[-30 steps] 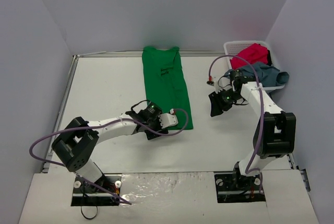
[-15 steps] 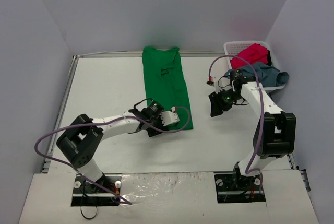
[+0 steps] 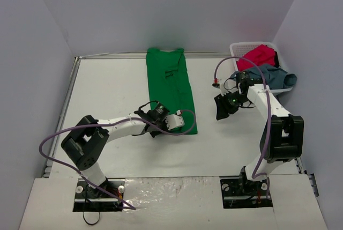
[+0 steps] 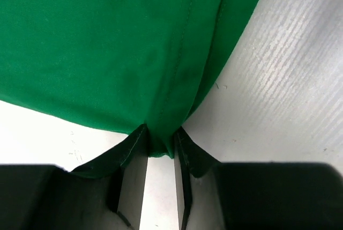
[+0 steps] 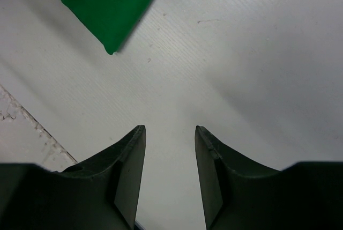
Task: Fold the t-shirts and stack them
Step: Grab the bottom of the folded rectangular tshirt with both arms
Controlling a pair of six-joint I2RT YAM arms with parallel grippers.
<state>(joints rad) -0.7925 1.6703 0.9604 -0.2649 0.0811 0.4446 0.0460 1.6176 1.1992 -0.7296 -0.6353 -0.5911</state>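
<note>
**Near hem pinched: one shirt part-folded, two not yet begun**

Nearest the arm bases, the left gripper (image 4: pixel 159 143) lies low on the table (image 3: pixel 112 96), at the near end of the green t-shirt (image 3: pixel 171 85). The left wrist view shows its two fingers closed on the hem, with a small bunch of green cloth puckered between them. That is a grip on the shirt, at or near its near corner.

A little farther back and to the right, the right gripper (image 5: pixel 169 133) hangs above bare table beside the shirt. Its jaws stand apart with nothing between them. Its own camera catches only a corner of green cloth at the top edge, well apart from the fingers.

The green t-shirt runs away from the arms as a long, narrow strip, flat on the table, with its collar end close to the far edge. No sleeves stick out at the sides, so the lengthwise folds look to be done (a judgement from the outline, since the layers themselves cannot be made out). What is left for this shirt is the crosswise fold, bringing the held hem up toward the collar.

In the far right corner sits the white basket (image 3: pixel 238 47). The red t-shirt (image 3: pixel 261 56) is heaped in it, and the grey-blue t-shirt (image 3: pixel 270 77) spills over its near rim — both crumpled, neither folded. No stack exists yet, so the task is in its early part.
</note>
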